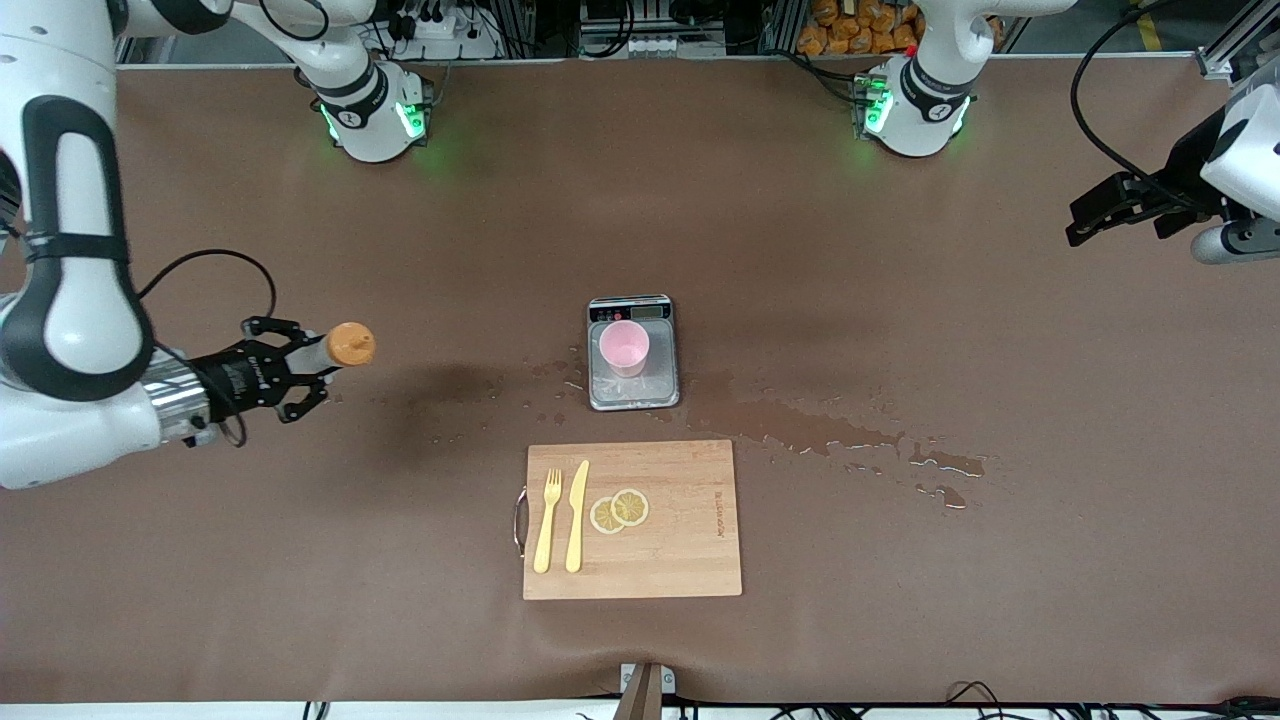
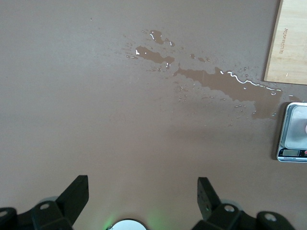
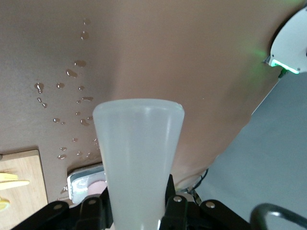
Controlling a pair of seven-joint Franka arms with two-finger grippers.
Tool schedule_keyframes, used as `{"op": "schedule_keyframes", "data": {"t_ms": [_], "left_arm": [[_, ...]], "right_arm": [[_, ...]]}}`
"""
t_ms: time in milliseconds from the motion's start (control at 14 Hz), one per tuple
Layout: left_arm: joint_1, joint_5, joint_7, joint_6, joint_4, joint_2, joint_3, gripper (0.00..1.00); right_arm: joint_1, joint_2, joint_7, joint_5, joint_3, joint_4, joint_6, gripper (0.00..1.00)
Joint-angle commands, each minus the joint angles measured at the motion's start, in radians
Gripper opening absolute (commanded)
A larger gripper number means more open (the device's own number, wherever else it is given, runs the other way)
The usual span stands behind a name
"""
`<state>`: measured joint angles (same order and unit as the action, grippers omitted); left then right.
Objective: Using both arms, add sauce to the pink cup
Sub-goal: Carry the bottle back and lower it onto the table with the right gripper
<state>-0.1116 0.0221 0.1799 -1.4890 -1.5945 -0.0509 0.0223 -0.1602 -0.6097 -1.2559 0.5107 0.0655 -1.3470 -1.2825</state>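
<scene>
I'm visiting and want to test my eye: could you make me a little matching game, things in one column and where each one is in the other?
Things:
1. pink cup
2. sauce bottle
3. fork
4. left gripper

Places:
A. on the wooden board, beside the knife
B. open, in the air over the table's left-arm end, holding nothing
C. on the grey scale
D. held in the right gripper, off the table

Pairs: 1-C, 2-D, 3-A, 4-B
</scene>
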Motion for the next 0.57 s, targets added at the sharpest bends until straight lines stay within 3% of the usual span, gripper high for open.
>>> {"op": "schedule_keyframes", "data": {"t_ms": [0,500], "left_arm": [[0.009,0.015,-0.005,0.004,0.010,-0.001,-0.002,1.00],[0.007,0.015,-0.005,0.004,0.008,0.000,-0.002,1.00]], "right_arm": [[-0.102,-0.014,0.143,0.061,0.016,-0.026,0.040,0.19],[-0.281,-0.142,0.444,0.097,0.016,-0.026,0.055,0.23]]}}
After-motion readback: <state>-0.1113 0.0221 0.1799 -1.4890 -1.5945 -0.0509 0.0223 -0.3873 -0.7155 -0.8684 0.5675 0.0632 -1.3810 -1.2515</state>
